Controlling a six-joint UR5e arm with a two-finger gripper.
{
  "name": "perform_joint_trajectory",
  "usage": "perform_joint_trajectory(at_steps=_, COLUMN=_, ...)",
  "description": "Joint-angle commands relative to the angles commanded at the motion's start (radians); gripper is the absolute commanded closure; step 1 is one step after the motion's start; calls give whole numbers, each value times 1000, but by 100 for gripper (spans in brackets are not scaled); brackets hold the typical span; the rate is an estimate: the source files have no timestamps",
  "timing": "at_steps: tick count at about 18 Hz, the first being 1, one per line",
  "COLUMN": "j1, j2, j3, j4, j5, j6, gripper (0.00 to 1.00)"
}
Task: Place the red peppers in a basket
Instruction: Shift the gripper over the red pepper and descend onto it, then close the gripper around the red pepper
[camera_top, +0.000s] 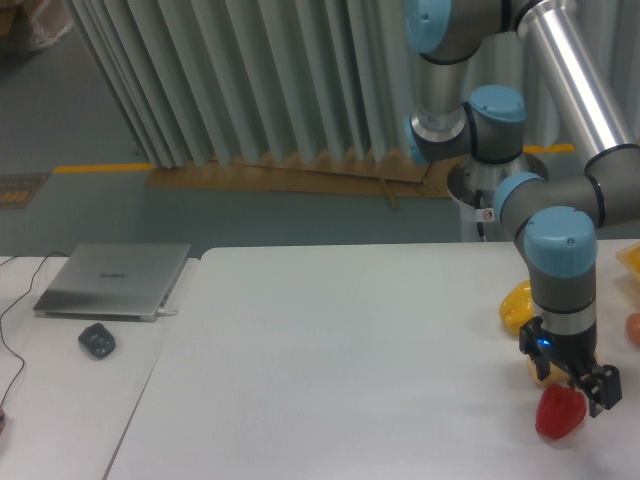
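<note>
Where the white worktop (350, 340) nears its right edge, we hover our open gripper (578, 383) over the glossy, lobed red pepper (559, 412).

A single fixed camera stands in front of the white table (330, 330), raised above its surface and tilted down across it toward the pleated curtain (260, 80) behind. It sits at middling range: the laptop (113, 281) lies at the left, while the arm (560, 270) stands at the right edge, partly cut off by the frame.
</note>
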Motion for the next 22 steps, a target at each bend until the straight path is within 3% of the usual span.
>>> perform_joint_trajectory(at_steps=22, j1=-2, j2=-26, j3=5, j4=0, j5=2, j6=9, gripper=0)
